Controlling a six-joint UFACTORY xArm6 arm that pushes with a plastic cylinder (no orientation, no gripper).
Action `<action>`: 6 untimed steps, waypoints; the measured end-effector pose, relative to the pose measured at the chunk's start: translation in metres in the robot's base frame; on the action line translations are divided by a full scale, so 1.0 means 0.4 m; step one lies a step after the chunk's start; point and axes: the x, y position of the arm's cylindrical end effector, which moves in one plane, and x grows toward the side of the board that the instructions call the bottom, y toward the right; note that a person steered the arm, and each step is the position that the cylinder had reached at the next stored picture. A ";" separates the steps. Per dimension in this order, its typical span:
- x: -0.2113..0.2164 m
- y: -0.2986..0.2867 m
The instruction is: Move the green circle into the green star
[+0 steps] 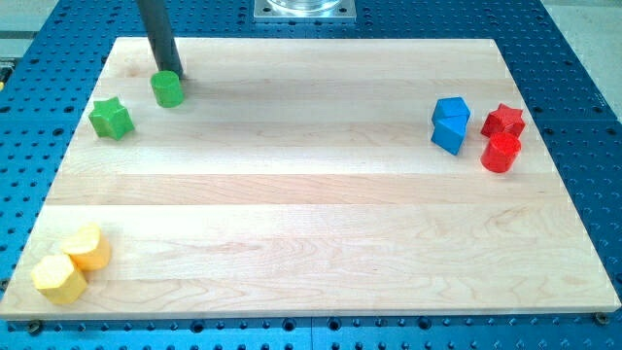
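Note:
The green circle is a small green cylinder near the board's top left. The green star lies a short way to its lower left, apart from it. My tip comes down from the view's top and rests right at the circle's top edge, touching or nearly touching it.
The wooden board lies on a blue perforated table. Two blue blocks sit together at the right, with a red star and a red cylinder beside them. Two yellow blocks sit at the bottom left corner.

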 end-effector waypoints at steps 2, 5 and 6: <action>0.129 0.000; 0.238 0.101; 0.244 0.082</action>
